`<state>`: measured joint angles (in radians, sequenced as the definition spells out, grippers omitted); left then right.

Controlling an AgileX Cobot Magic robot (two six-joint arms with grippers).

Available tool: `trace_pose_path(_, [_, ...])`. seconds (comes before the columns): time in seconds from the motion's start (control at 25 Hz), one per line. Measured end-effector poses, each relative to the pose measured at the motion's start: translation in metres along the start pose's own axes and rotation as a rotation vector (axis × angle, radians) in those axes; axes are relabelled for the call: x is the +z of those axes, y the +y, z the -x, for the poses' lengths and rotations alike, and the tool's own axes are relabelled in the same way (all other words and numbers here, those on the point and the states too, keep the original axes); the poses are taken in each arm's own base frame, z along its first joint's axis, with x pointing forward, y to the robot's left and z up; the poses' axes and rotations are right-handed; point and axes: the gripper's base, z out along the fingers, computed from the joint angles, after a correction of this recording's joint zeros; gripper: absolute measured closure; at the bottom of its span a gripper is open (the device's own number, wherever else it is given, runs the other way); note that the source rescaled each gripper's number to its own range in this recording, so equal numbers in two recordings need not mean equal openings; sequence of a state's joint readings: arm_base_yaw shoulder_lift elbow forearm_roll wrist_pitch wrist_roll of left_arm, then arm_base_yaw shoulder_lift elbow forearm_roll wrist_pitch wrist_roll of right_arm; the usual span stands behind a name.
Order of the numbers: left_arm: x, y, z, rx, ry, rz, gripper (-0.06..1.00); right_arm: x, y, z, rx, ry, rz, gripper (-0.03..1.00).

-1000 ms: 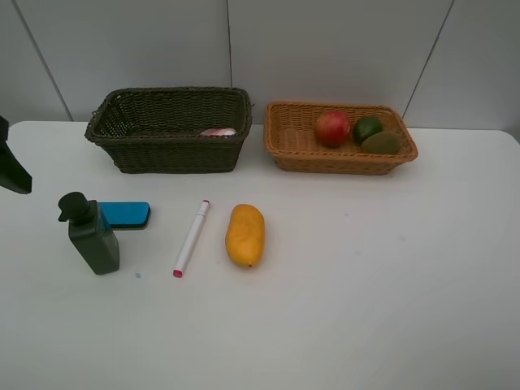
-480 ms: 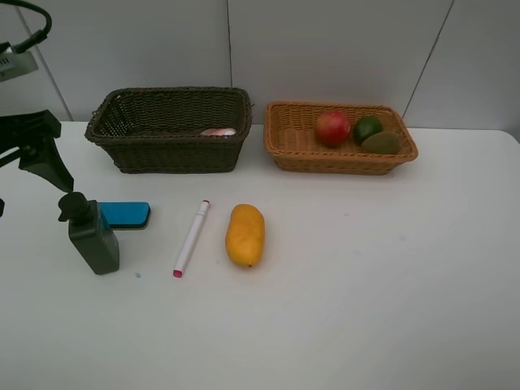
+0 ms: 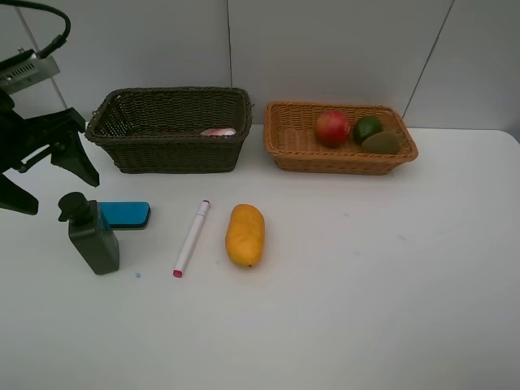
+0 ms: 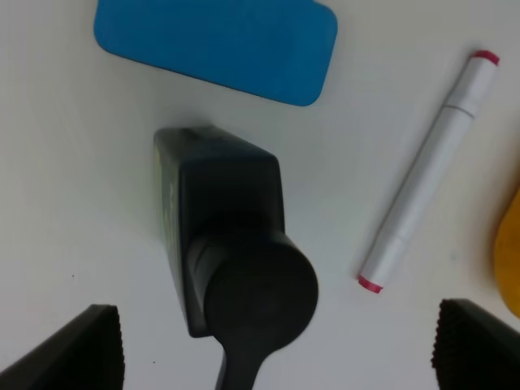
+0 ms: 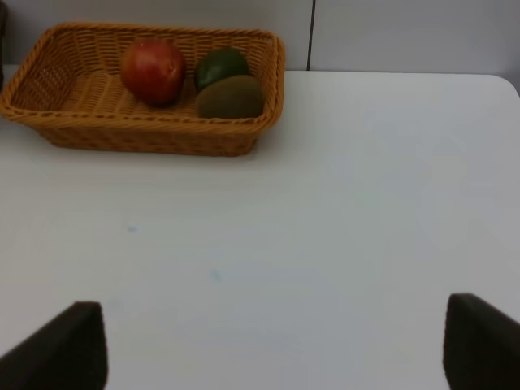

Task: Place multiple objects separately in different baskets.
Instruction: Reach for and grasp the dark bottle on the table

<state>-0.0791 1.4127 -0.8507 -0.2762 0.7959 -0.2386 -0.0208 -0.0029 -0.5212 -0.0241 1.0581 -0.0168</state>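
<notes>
Left wrist view: left gripper [image 4: 280,349] jaws are spread wide and empty, positioned over the upright dark green plastic pump bottle [image 4: 231,211]. The bottle is stood on the white counter [image 3: 366,284], just beside the blue flat eraser [image 4: 215,49]. Right gripper [image 5: 272,349] jaws are also spread wide, nothing gripped.

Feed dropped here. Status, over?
Left gripper open over bottle, nothing held. Right gripper open over table. Eraser, marker, mango not yet basketed. Eraser close by bottle.
</notes>
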Motion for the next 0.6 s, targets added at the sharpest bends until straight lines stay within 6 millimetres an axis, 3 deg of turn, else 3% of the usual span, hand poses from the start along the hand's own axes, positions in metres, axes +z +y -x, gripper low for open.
trace_pose_path(0.24, [0.027, -0.008, 0.003, 0.024, 0.056, 0.022, -0.05, 0.0, 0.0, 0.0, 0.0, 0.0, 0.0, -0.03])
trace_pose_path(0.6, [0.04, -0.004, 0.006, 0.014, 0.069, 0.087, -0.05, 0.0, 0.0, 0.0, 0.0, 0.0, 0.0, -0.03])
